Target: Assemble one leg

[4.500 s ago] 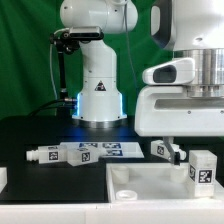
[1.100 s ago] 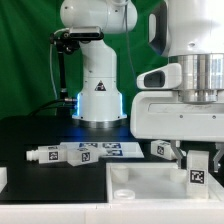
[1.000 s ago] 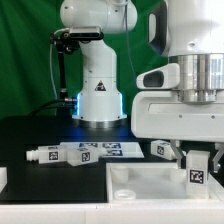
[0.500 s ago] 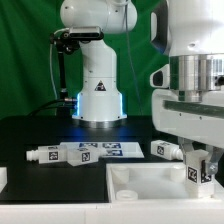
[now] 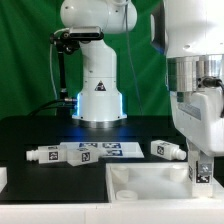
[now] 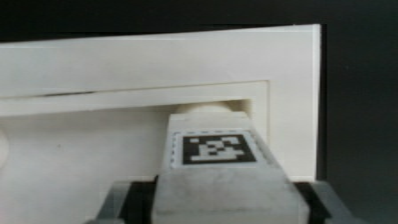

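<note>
My gripper (image 5: 201,166) is shut on a white leg (image 5: 201,171) with a black-and-white tag and holds it upright over the near right corner of the large white panel (image 5: 140,187). In the wrist view the leg (image 6: 217,150) sits between the two fingers (image 6: 132,198). Its round tip points at the inner corner of the panel (image 6: 107,120), by the raised rim. I cannot tell whether the tip touches the panel.
Other legs lie on the black table: two (image 5: 62,154) end to end at the exterior view's left and one (image 5: 166,150) behind the panel. The marker board (image 5: 122,150) lies between them. The robot base (image 5: 98,90) stands behind.
My gripper has closed on the leg and turned with the leg in it. The loose legs have not moved.
</note>
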{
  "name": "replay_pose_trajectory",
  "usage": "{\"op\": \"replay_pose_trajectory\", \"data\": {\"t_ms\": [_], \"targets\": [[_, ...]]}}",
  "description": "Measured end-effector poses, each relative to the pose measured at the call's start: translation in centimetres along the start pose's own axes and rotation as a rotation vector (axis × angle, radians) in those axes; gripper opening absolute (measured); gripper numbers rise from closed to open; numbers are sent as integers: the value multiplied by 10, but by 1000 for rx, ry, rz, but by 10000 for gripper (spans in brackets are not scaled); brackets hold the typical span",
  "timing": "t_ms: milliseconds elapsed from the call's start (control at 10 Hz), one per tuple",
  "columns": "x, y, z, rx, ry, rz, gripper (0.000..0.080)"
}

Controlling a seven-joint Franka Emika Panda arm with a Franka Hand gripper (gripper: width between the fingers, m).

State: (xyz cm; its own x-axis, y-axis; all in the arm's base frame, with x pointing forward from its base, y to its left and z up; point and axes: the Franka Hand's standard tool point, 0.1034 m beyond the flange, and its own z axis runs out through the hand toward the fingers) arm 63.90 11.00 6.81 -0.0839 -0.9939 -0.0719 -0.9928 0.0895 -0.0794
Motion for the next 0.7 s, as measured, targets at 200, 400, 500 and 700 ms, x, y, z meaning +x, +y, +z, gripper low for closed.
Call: {"op": "replay_pose_trajectory", "data": {"t_ms": [200, 400, 500, 700], "targets": [[-1, -1, 0, 4, -15, 200, 285], [0, -2, 1, 8, -37, 356, 285], [0, -2, 0, 10, -37, 341, 285], [0, -2, 1, 10, -37, 325, 352]]}}
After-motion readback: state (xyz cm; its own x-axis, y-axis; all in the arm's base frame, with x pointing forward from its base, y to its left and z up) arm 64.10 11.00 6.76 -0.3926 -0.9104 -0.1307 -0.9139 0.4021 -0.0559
